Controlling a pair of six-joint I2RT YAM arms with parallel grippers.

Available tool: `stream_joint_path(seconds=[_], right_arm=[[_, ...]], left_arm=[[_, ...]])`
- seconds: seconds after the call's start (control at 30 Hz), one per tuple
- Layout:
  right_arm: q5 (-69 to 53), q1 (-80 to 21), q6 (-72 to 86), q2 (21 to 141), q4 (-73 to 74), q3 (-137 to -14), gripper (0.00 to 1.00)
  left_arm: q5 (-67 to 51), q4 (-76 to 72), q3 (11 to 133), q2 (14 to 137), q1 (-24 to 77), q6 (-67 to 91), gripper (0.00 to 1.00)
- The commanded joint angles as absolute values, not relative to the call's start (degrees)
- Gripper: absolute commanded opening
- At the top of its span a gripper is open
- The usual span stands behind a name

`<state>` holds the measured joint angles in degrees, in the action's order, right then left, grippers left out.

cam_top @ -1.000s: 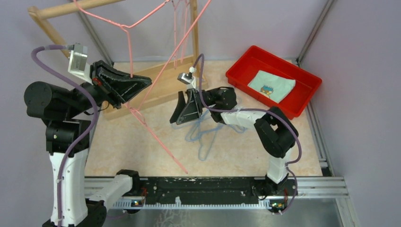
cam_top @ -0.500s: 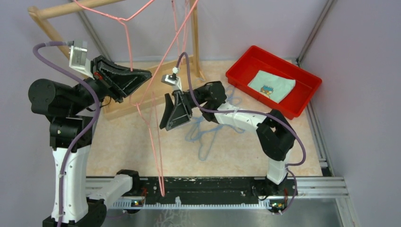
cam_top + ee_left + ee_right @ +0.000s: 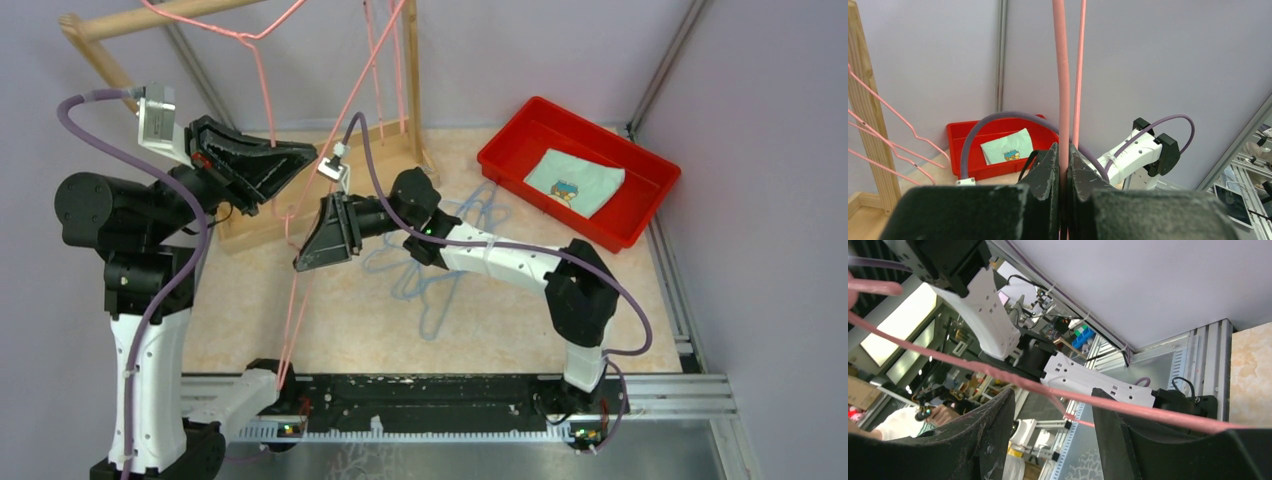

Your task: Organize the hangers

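Left gripper [image 3: 1063,157] is clamped tight on the pink hanger [image 3: 1063,90], a thin, smooth, round wire rising straight out from between rough black pads. From overhead it slants through the air, from high beside the wooden rack [image 3: 100,25] down toward the arm bases. Right gripper [image 3: 1052,394] is about half open and grips nothing; only its wrist view shows pink wire crossing the gap. Only the top view shows the blue hangers [image 3: 430,290], tangled loops lying flat on the mottled table [image 3: 500,325] near a red plastic tray [image 3: 550,200].
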<state>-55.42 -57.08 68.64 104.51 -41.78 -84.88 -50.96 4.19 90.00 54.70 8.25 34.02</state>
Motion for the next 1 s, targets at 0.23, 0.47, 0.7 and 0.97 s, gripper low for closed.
stream_joint_path(seconds=[0.23,0.47,0.7,0.97], right_arm=[[-41.26,-60.93,67.92,102.06,-46.88,-84.52,0.53],[-39.15,-60.92,64.59,99.02,-44.4,-81.87,0.29],[-41.2,-60.91,61.19,95.52,-41.65,-80.02,0.0],[-36.7,-60.6,48.55,82.66,-26.27,-76.22,0.0]], left_arm=[[-47.42,4.06,89.98,55.04,8.09,31.47,0.0],[-46.01,4.13,88.64,55.2,8.15,31.08,0.0],[-43.44,7.86,87.93,54.62,8.16,26.51,0.0],[-37.18,13.34,80.38,51.14,8.17,19.08,0.0]])
